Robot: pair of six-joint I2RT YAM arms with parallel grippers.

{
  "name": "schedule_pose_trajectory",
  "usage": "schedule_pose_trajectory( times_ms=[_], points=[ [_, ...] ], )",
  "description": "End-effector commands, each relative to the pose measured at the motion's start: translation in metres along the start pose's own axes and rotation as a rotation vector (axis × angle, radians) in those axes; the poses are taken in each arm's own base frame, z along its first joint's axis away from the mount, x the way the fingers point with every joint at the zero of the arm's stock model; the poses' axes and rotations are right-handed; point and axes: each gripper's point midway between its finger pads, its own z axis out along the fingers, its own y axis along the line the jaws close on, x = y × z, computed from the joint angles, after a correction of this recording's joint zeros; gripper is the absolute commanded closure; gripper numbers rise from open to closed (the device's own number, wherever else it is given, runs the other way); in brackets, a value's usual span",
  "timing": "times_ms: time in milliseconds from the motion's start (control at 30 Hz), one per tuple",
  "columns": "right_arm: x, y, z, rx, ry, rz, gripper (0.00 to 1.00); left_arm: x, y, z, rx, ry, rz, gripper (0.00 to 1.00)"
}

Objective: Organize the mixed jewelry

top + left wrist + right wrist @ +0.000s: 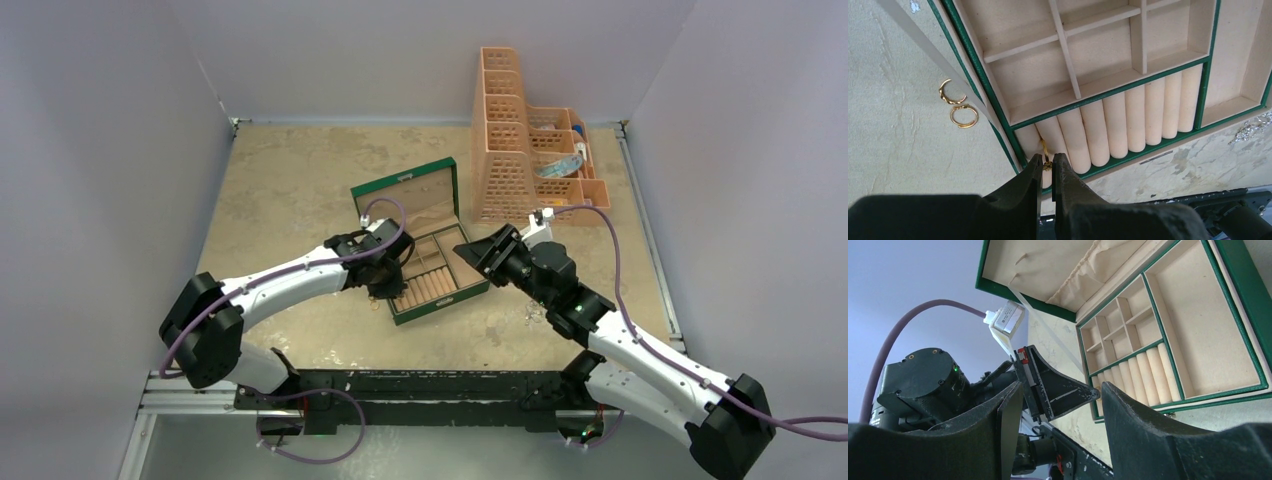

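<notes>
Left claw tight on a thin gold ring between cream rolls; right claw apart.

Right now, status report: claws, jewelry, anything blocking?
Left claw shut on small gold ring over cream ring rolls. Right claw open. Two gold rings loose beside green box. Nothing blocking.

A thin gold ring is pinched in the left tool's tips, an open gold ring and gold hoop lie leftward, and a silvery chain lies well right.
</notes>
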Motion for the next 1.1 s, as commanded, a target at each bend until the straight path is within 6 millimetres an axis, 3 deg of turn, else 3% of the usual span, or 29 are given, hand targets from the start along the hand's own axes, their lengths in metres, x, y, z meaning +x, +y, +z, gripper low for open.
schedule_pose_trajectory(
  times_ms=[0,400,567,867,1067],
  points=[
    [-0.009,0.004,-0.001,-0.011,-0.042,-0.011,0.39,0.000,-0.001,0.007,0.006,-0.021,-0.009,1.00],
    [-0.010,0.004,-0.003,-0.009,-0.044,-0.008,0.39,0.012,0.013,0.023,-0.048,0.011,-0.009,1.00],
    [-0.011,0.006,-0.004,-0.012,-0.047,-0.009,0.39,0.011,0.016,0.021,-0.055,0.004,-0.010,0.94],
    [-0.012,0.008,-0.010,-0.016,-0.047,-0.038,0.39,-0.020,-0.017,-0.032,0.079,-0.093,-0.002,0.70],
    [-0.010,0.007,-0.018,-0.014,-0.033,-0.091,0.38,-0.020,-0.007,-0.059,0.117,-0.133,-0.027,0.55]
  ],
)
